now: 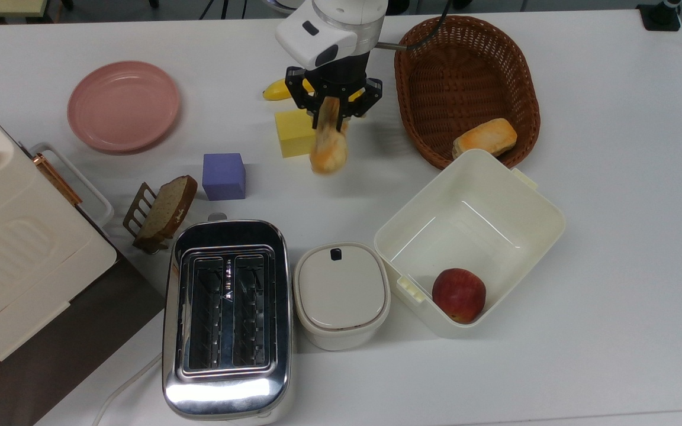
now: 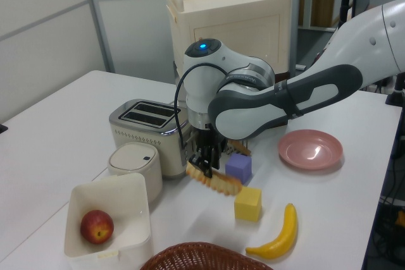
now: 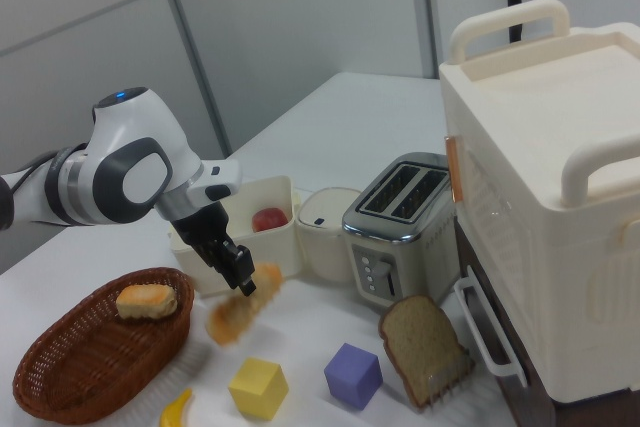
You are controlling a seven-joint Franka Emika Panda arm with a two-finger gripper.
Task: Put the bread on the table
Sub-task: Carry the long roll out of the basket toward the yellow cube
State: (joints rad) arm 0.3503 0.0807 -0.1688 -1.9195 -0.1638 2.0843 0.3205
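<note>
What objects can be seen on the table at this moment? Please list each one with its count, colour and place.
bread: 1, golden-yellow, above the table, beside the yellow cube
bun: 1, golden, in the basket
basket: 1, brown wicker, top view's upper right
banana: 1, yellow, partly under the arm in the top view
yellow cube: 1, yellow, table middle
purple cube: 1, purple, near the bread slice
bread slice: 1, brown-crusted, in a small rack
plate: 1, pink, top view's upper left
toaster: 1, silver, front
lidded pot: 1, cream, beside the toaster
open box: 1, cream, holds the apple
apple: 1, red
cabinet: 1, cream, table edge
gripper: 1, black, opening around the bread
</note>
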